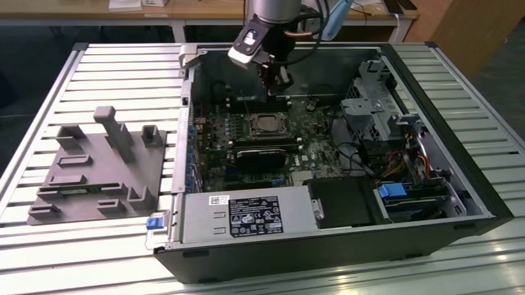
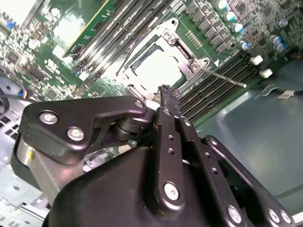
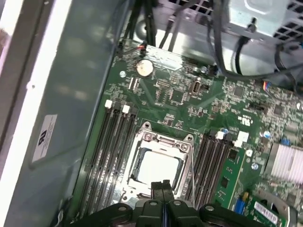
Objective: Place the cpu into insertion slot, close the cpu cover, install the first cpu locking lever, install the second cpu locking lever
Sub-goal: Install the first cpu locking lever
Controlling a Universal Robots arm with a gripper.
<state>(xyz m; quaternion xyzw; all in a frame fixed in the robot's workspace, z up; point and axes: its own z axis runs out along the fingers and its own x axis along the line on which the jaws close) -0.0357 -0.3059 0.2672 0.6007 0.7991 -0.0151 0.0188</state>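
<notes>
1. Claw (image 1: 279, 91) hangs inside the open case (image 1: 328, 258), over the green board (image 3: 180, 94), just past the slot toward the case's rear wall.
2. In both wrist views the claw (image 2: 165, 92) (image 3: 163, 185) is narrow: fingers pressed together, nothing between them.
3. Cpu (image 3: 158, 168) sits in the slot (image 3: 134, 172), pale top facing up. In the exterior view it (image 1: 267, 126) shows near the middle of the board.
4. Cover (image 3: 163, 140) lies flat over the cpu, whose top (image 2: 158, 66) shows through the square opening.
5. Thin lever (image 2: 222, 78) juts out sideways from the cover's edge, over the memory slots, and looks unlatched.
6. Claw tips are just beside the slot's edge; cannot tell whether they touch.
7. Case lies on its side on the slatted counter (image 1: 123, 74). A grey fixture (image 1: 98, 166) sits at the exterior view's left, apart from the case.
</notes>
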